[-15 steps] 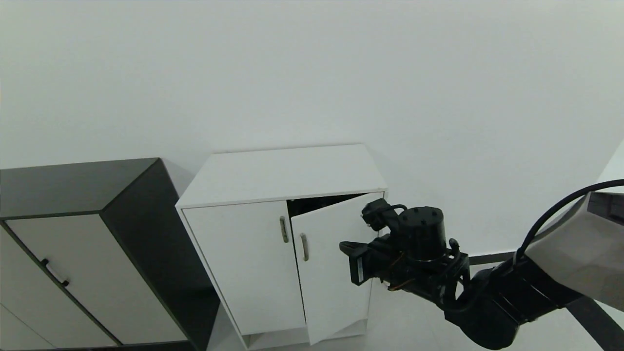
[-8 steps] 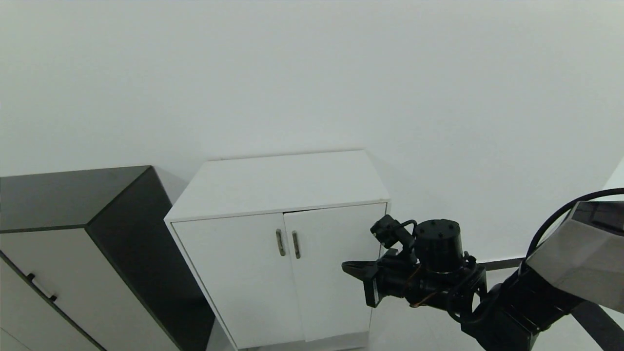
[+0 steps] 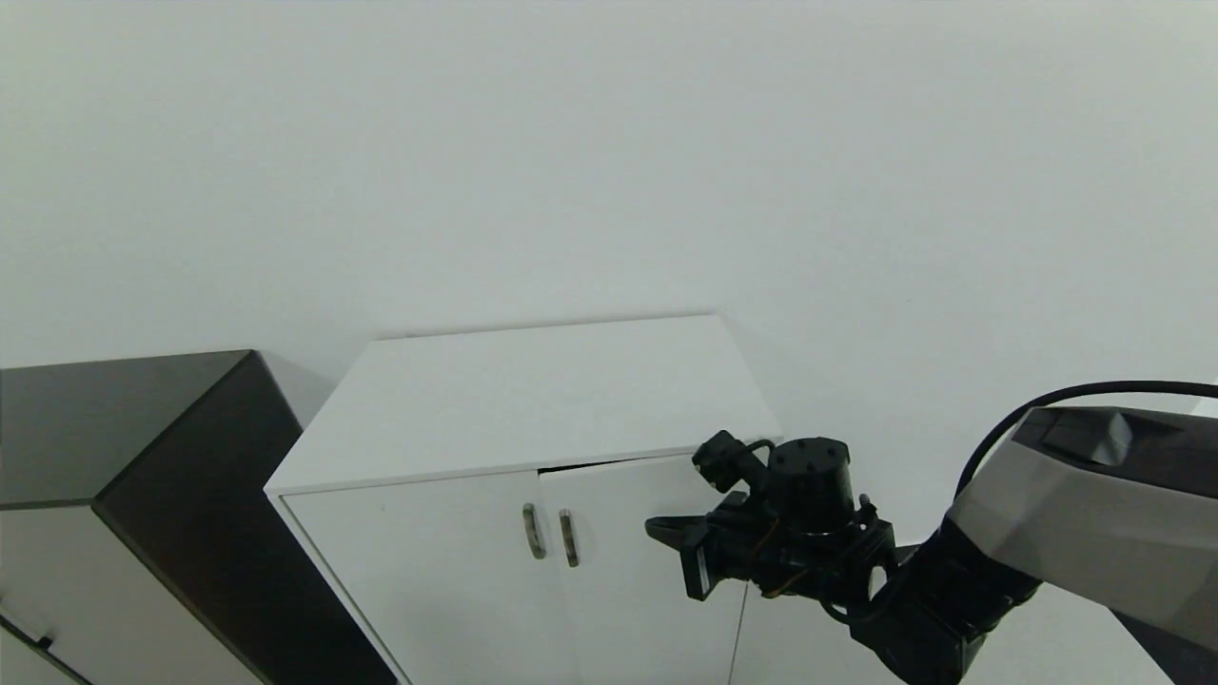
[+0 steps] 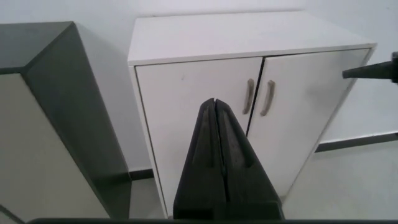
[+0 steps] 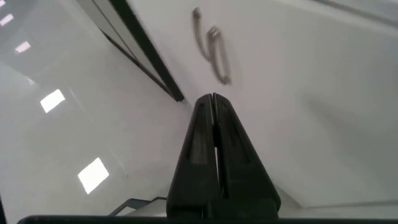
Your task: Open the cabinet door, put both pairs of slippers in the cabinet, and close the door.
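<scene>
The lower part of the white two-door cabinet point(image 3: 533, 400) is cut off by the head view's bottom edge, and its inside is hidden behind the doors; a thin dark slit point(image 3: 590, 465) shows along the top of the right door point(image 3: 647, 609), which sits not quite flush. The two grey bar handles point(image 3: 568, 538) stand upright side by side at the doors' meeting edges.

The right hand point(image 3: 661, 526) hovers in front of the right door, beside the handles and just below the cabinet's top edge. Its fingers are pressed together with nothing between them point(image 5: 213, 99); whether they touch the door cannot be told. The left hand point(image 4: 215, 102), likewise closed and empty, points at the left door from farther back.

A tall black cabinet point(image 3: 181, 495) stands close on the white one's left. Behind both is a plain white wall point(image 3: 609, 171) with a dark baseboard point(image 4: 357, 142), above a pale glossy floor point(image 4: 348, 183).
</scene>
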You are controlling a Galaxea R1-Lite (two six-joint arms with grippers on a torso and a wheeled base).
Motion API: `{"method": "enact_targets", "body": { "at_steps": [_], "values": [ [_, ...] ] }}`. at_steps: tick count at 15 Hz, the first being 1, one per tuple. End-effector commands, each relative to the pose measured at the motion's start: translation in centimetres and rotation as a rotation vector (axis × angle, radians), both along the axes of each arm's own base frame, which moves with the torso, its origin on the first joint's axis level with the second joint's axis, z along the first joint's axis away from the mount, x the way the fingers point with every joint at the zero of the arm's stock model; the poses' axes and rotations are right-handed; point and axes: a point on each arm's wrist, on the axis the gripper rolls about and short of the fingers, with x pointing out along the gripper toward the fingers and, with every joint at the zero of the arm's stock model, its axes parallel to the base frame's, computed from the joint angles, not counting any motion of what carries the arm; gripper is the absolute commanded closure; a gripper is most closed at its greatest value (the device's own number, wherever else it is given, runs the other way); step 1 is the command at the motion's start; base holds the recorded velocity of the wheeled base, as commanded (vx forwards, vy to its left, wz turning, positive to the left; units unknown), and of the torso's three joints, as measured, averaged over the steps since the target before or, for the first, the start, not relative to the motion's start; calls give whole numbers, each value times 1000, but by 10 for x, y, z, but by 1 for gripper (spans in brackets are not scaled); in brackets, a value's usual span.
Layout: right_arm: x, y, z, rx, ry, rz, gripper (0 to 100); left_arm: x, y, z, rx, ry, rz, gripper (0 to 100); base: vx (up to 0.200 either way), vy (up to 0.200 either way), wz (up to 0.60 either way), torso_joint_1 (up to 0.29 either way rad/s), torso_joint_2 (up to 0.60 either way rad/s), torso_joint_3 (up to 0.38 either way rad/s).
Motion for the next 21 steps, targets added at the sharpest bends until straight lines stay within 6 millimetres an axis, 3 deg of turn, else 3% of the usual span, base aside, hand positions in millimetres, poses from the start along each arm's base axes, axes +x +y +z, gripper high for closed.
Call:
{"method": "enact_targets", "body": {
  "at_steps": [1,11,21],
  "values": [
    [8,6,-16,-15,19,-2,100,0,0,0,0,0,0,100,0,0,0,0,0,0],
    [50,16,-26,-22,26,-51,100,0,0,0,1,0,0,100,0,0,0,0,0,0],
    [68,16,-21,-17,21,-75,100,0,0,0,1,0,0,100,0,0,0,0,0,0]
  ]
}}
